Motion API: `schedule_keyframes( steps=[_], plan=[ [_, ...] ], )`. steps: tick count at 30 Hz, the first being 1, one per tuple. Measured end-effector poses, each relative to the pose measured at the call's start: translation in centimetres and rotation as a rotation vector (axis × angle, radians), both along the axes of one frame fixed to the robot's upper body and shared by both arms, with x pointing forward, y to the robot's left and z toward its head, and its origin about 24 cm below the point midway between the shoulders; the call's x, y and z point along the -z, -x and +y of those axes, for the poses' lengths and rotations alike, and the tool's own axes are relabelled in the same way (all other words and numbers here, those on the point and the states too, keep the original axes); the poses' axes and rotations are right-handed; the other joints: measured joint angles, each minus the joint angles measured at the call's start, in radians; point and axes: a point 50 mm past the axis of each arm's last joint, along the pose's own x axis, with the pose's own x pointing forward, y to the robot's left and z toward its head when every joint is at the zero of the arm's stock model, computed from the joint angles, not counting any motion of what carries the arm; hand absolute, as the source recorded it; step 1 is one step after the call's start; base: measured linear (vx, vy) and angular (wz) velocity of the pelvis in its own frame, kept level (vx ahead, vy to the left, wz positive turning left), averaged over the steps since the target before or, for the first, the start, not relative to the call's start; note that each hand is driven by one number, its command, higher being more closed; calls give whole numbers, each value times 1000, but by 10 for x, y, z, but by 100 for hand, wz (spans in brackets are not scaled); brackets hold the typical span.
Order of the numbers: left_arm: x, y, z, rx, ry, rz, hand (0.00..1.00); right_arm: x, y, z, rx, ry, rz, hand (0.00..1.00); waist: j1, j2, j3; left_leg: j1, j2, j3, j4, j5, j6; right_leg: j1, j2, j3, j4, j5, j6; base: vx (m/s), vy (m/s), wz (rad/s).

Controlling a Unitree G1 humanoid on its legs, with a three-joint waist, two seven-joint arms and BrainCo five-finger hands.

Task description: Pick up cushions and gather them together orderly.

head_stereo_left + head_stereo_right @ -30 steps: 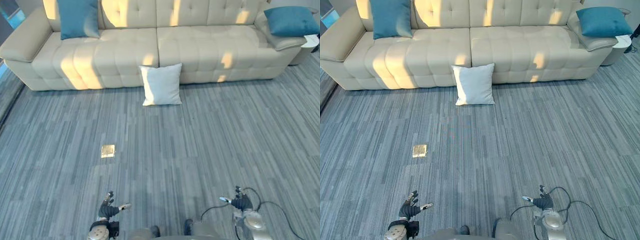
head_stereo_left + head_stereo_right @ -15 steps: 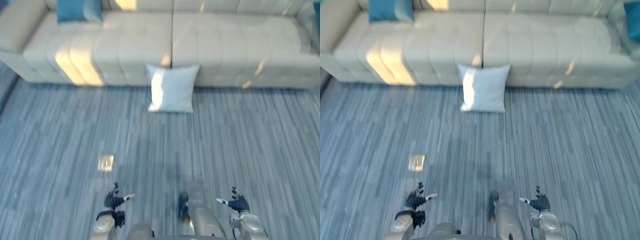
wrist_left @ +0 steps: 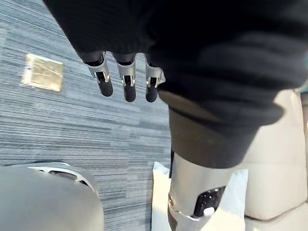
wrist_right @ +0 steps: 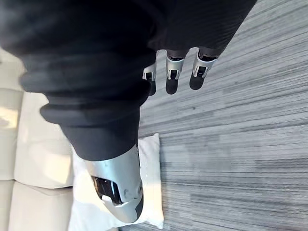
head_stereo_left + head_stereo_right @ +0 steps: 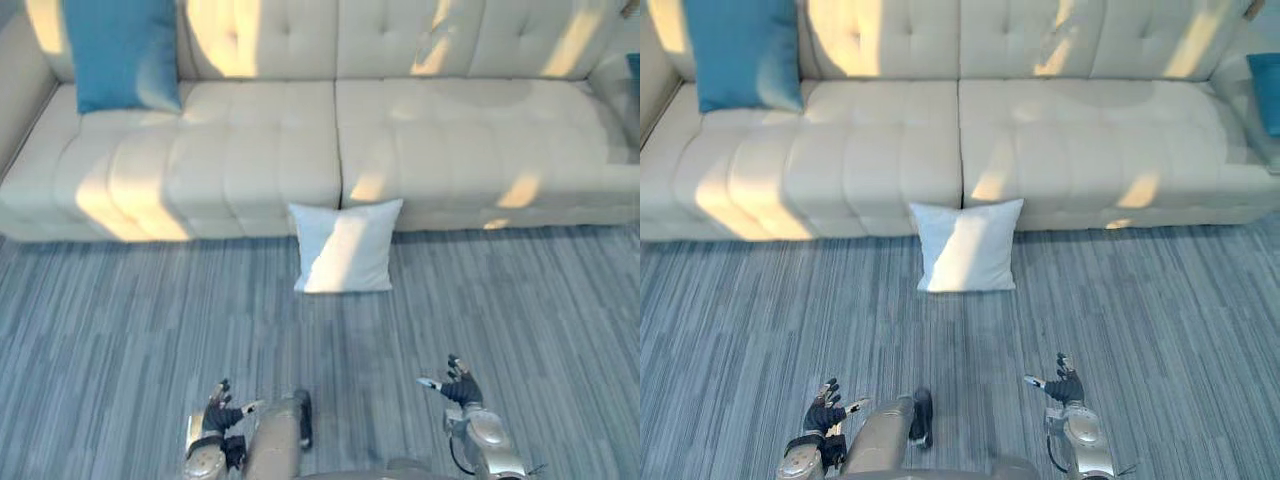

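Both hands hang low over the grey carpet floor and hold nothing. The left hand and the right hand each have straight fingers, with the thumb spread to the side. In each wrist view the thumb covers a part of the white cushion. This cushion stands on the floor well ahead of the hands and leans on the front of the beige sofa, below the seam between its two seats. A blue cushion leans on the backrest at the left, its top cut off. Of a second blue cushion at the far right, just a strip is visible.
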Motion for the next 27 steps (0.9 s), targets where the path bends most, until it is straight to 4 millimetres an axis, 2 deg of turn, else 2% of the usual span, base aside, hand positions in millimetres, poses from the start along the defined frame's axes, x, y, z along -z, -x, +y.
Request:
schedule_keyframes(
  steps=[1, 2, 3, 4, 5, 6, 7, 8, 9, 10, 11, 12, 13, 14, 15, 17, 18, 19, 20, 22, 23, 26, 27],
  plan=[
    [-1, -1, 1, 2, -2, -3, 0, 0, 0, 2, -9, -1, 2, 0, -6, 7, 3, 49, 5, 0, -39, 0, 0, -31, 6, -51, -53, -20, -31, 452, 17, -9],
    [-1, -2, 1, 1, -3, -7, 0, 0, 0, 3, -12, -2, 1, 0, -22, 10, 4, 94, 9, -3, -74, 0, 0, -73, 20, -100, -171, -37, -53, 451, -10, 4],
    [-2, -3, 2, 2, -5, -10, 0, 0, -1, 2, -11, 0, -1, 0, -26, 5, 2, 109, 10, -5, -87, 0, 0, -94, 28, -117, -243, -39, -56, 441, -69, 16],
    [-2, -6, 2, 4, -4, -13, 0, 0, 1, -1, -7, 7, 3, 0, -29, -1, 1, 132, 16, -7, -101, 0, -1, -126, 57, -132, -420, -25, -59, 433, -110, 23],
    [-3, -9, 2, 7, -7, -18, 0, 1, 4, -4, -5, 14, 12, 0, -31, -5, -1, 145, 18, -13, -108, -2, -6, -136, 87, -132, -581, 16, -55, 440, -125, 38],
    [-3, -8, 3, 13, -10, -17, 0, 4, 10, -5, 0, 16, 29, 0, -34, -21, -10, 168, 8, -39, -113, -12, -46, -126, 114, -120, -786, 144, -75, 469, -160, 39],
    [-2, -7, 3, 13, -10, -12, 0, 6, 15, -6, 3, 16, 42, 0, -36, -40, -20, 178, -1, -63, -114, -27, -72, -120, 120, -104, -849, 251, -92, 398, -164, 49],
    [3, -5, -6, 4, 17, 9, 0, 8, 22, -14, 10, 36, 71, 0, -41, -10, -25, 215, 13, -118, -110, -56, -114, -114, 140, -97, -809, 336, -137, 549, -176, 29],
    [5, -2, -9, 8, 28, 21, 0, 7, 20, -15, 13, 39, 72, 0, -40, 22, -39, 214, 40, -151, -105, -34, -144, -113, 157, -101, -790, 306, -149, 439, -143, 24],
    [5, -1, -10, 8, 29, 22, 0, 7, 20, -15, 16, 37, 69, 0, -44, 23, -45, 212, 43, -167, -88, -21, -159, -108, 156, -104, -786, 268, -145, 423, -129, 21],
    [5, -4, -14, 9, 38, 12, 0, 6, 19, -17, 25, 38, 62, 0, -52, 46, -46, 176, 56, -195, -7, -9, -181, -93, 162, -132, -778, 240, -152, 410, -207, 40],
    [4, -7, -18, 13, 46, 4, 0, 7, 23, -17, 26, 37, 73, 0, -51, 53, -42, 115, 74, -203, 140, 28, -228, -57, 166, -145, -789, 217, -159, 389, -193, 43],
    [4, -8, -20, 13, 53, 2, 0, 8, 24, -16, 27, 34, 78, 0, -46, 50, -39, 73, 92, -203, 237, 56, -248, -29, 170, -147, -805, 208, -166, 365, -168, 33],
    [5, -8, -23, 12, 61, 3, 0, 8, 25, -16, 32, 31, 76, 0, -38, 52, -38, 28, 124, -185, 346, 39, -241, 18, 177, -158, -834, 200, -173, 276, -79, 15],
    [6, -8, -29, 18, 78, 5, 0, 10, 29, -15, 43, 26, 85, 0, -21, 43, -37, -31, 148, -141, 384, -5, -183, 76, 179, -165, -862, 186, -173, 254, -52, 11],
    [7, -9, -37, 28, 94, 2, 0, 7, 24, -17, 65, 22, 65, 0, -17, 34, -34, -88, 144, -124, 322, -21, -155, 100, 177, -163, -883, 182, -169, 204, -1, -3],
    [7, -9, -40, 41, 96, 5, 0, 4, 17, -18, 74, 26, 43, 0, -18, 42, -36, -127, 130, -129, 206, -20, -155, 101, 177, -155, -894, 182, -163, 142, 56, -24],
    [7, -10, -41, 51, 97, 3, 0, 2, 13, -19, 76, 36, 32, 0, -18, 51, -39, -142, 115, -147, 43, 17, -165, 97, 184, -146, -903, 183, -146, 147, 100, -33],
    [7, -10, -41, 54, 95, 3, 0, 2, 12, -19, 78, 37, 33, 0, -14, 63, -41, -142, 113, -152, 10, 80, -140, 96, 188, -137, -903, 179, -137, 112, 87, -42],
    [6, -11, -32, 59, 68, 9, 0, 5, 14, -13, 81, 20, 46, 0, 0, 41, -40, -118, 86, -125, -42, 79, -136, 96, 169, -103, -916, 175, -107, 184, 128, -25],
    [5, -14, -30, 62, 62, 2, 0, 6, 15, -13, 82, 19, 50, 0, 0, 35, -38, -122, 81, -121, -43, 80, -131, 91, 162, -100, -911, 175, -105, 197, 140, -6],
    [-2, -30, -22, 76, 33, -37, 0, 6, 9, -11, 74, 19, 49, 0, 1, 22, -24, -161, 62, -106, -34, 78, -124, 36, 142, -87, -880, 168, -91, 115, 109, -8],
    [-6, -40, -19, 82, 17, -64, 0, 4, 3, -10, 69, 22, 40, 0, 2, 22, -2, -176, 58, -103, -20, 78, -124, 15, 139, -81, -856, 163, -85, 50, 55, -6]
  ],
)
